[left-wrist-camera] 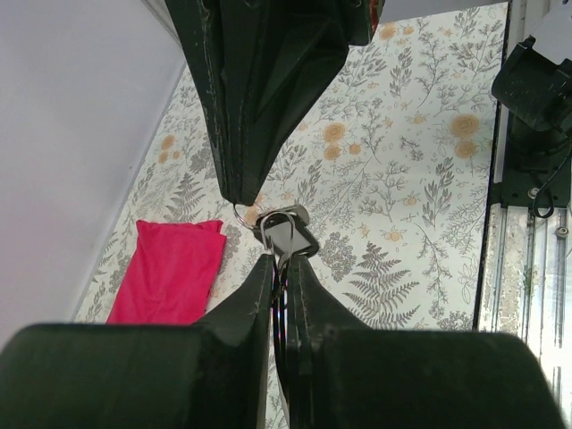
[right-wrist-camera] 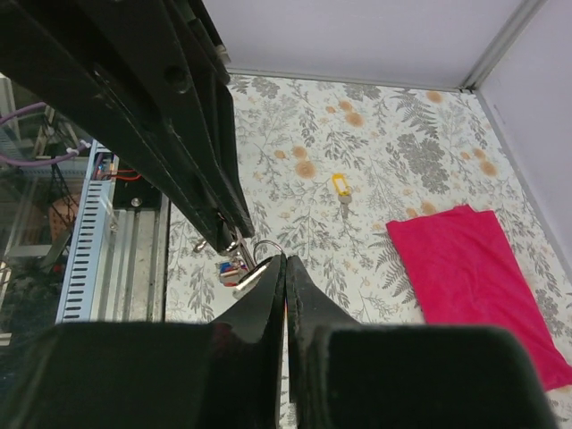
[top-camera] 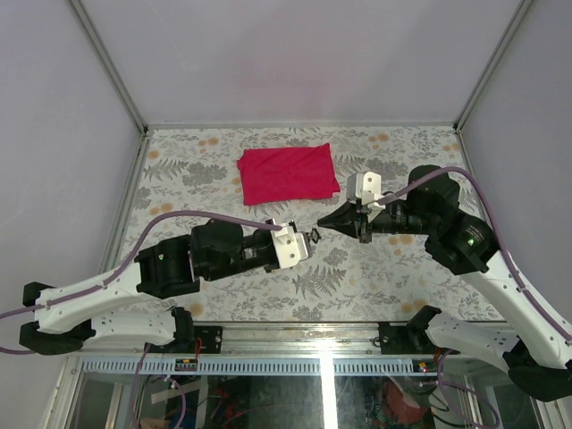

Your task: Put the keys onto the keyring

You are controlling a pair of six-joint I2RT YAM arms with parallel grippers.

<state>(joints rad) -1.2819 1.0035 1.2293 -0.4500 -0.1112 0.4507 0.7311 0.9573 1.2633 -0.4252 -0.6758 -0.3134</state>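
Observation:
Both grippers meet tip to tip above the middle of the table. My left gripper (top-camera: 309,239) (left-wrist-camera: 279,259) is shut on a small key (left-wrist-camera: 284,234) with a silver blade and dark head. A thin silver keyring (left-wrist-camera: 243,214) (right-wrist-camera: 268,247) sits right at the tip of my right gripper (top-camera: 323,223) (right-wrist-camera: 286,259), which is shut on its wire. Small keys with blue and red heads (right-wrist-camera: 229,267) hang beside the ring under the left fingertips (right-wrist-camera: 234,234). A yellow-headed key (right-wrist-camera: 340,189) lies alone on the table beyond.
A red cloth (top-camera: 288,173) (left-wrist-camera: 170,273) (right-wrist-camera: 474,268) lies flat at the back of the flower-patterned table (top-camera: 223,152). Grey walls close in the left, right and back sides. A metal rail (top-camera: 295,359) runs along the near edge.

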